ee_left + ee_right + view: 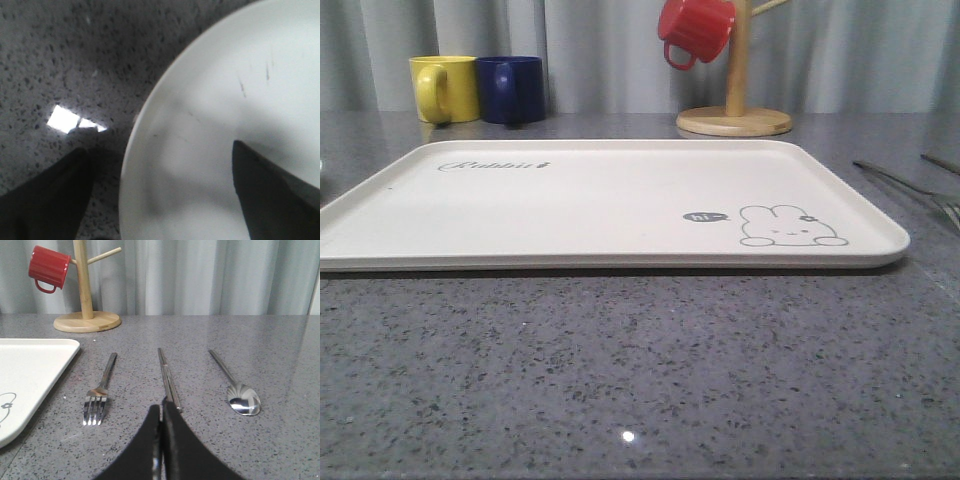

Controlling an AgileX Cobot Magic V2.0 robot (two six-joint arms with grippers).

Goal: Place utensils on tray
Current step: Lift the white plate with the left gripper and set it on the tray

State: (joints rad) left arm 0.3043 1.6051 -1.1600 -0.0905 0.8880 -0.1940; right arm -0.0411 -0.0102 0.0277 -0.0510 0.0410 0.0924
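The cream tray [620, 200] with its rabbit drawing lies across the middle of the table, and its corner [30, 365] shows in the right wrist view. To the right of it, side by side on the grey stone top, lie the fork [100, 390], the knife and the spoon [235, 385]. My right gripper [162, 407] is shut, its tips just short of the knife's near end, with nothing between them. The fork [905, 183] also shows at the front view's right edge. My left gripper [159, 147] is open over the edge of a round white plate [225, 100].
A yellow mug [445, 88] and a blue mug [512, 88] stand behind the tray at the back left. A wooden mug tree [735, 100] with a red mug [695, 30] hanging on it stands at the back right. Bare countertop stretches in front of the tray.
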